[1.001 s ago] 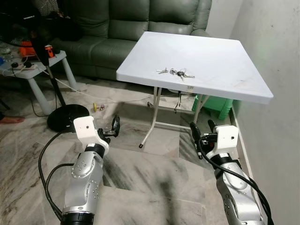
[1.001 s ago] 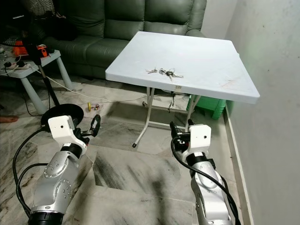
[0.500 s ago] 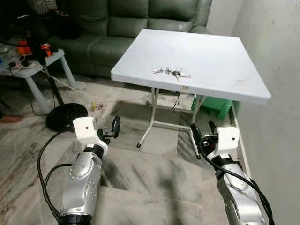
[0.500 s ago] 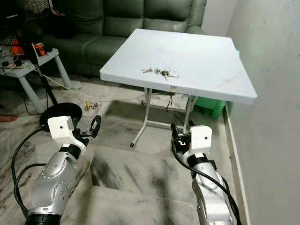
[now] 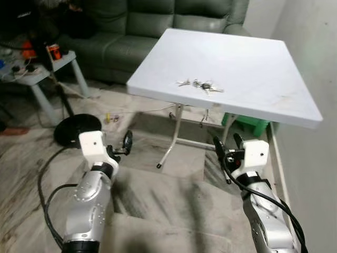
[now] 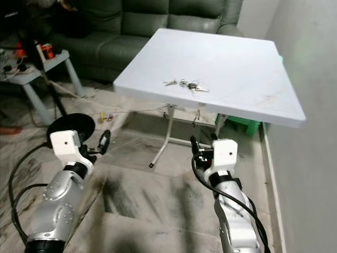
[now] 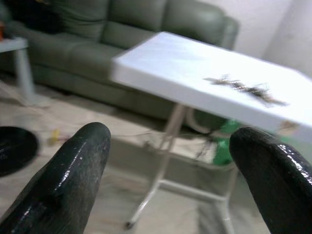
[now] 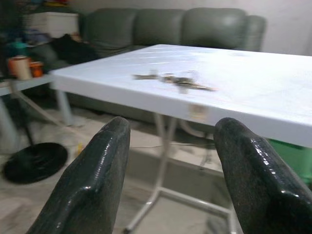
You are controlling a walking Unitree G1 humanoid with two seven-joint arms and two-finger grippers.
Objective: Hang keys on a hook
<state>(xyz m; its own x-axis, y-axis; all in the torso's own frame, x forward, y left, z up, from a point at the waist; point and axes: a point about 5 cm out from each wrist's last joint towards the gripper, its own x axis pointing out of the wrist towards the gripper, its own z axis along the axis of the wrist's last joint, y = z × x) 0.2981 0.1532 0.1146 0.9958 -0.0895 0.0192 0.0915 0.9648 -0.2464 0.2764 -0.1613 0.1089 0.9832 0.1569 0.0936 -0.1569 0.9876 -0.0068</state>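
Left eye view: keys (image 5: pixel 201 85) lie in a strip along the desk's (image 5: pixel 263 79) near edge, toward its left corner, long axis parallel to that edge. Both pincers hang low over the floor, well short of the desk, fingers apart and empty. The right pincer (image 5: pixel 226 149) sits almost straight below the keys; the left pincer (image 5: pixel 126 143) is farther off.

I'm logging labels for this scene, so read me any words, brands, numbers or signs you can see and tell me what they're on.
No text can be read here.
Small pale sticker on the front edge of the white square folding table: too blurred to read.
Bunch of metal keys on the table: any markings too small to tell.
Orange container on the small grey side table: no legible label.
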